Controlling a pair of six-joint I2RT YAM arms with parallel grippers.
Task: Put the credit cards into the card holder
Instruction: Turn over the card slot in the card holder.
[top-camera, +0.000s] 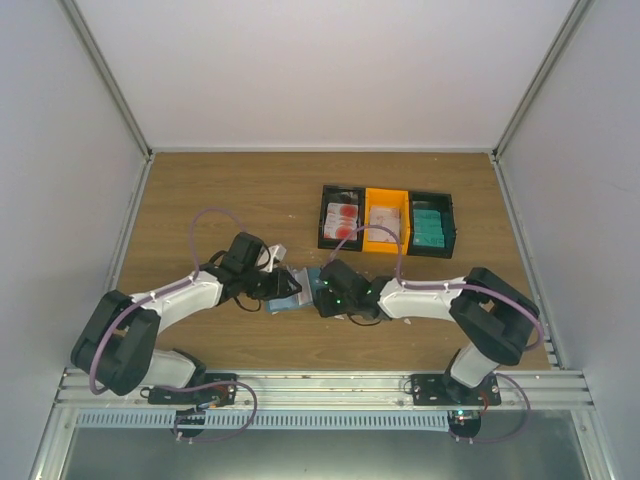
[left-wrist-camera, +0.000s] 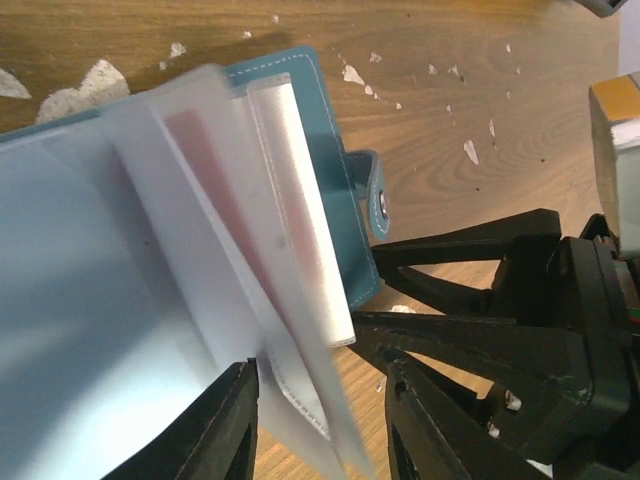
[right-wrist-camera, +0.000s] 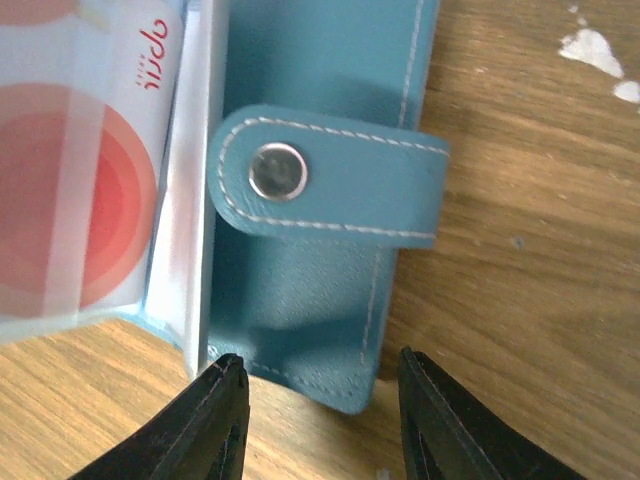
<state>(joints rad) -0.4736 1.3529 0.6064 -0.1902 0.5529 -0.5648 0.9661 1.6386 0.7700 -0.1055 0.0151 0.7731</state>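
Observation:
The blue card holder (top-camera: 288, 304) lies open mid-table between both grippers. In the left wrist view its blue cover (left-wrist-camera: 320, 130) fans out clear sleeves (left-wrist-camera: 230, 230), one showing a reddish card. My left gripper (left-wrist-camera: 320, 375) is open, and a loose sleeve edge hangs between its jaws. My right gripper (right-wrist-camera: 315, 365) is open, straddling the lower edge of the holder (right-wrist-camera: 320, 290) below its snap strap (right-wrist-camera: 330, 190). A card with red circles (right-wrist-camera: 90, 210) sits in a sleeve. More credit cards, red-blotched (top-camera: 342, 218) and teal (top-camera: 432, 228), lie in the tray.
The black-and-orange three-compartment tray (top-camera: 322, 215) stands behind the right arm at the back right. White scraps (left-wrist-camera: 95, 85) dot the wooden table near the holder. The right gripper's fingers (left-wrist-camera: 460, 335) reach close beside the left jaws. Grey walls enclose the table.

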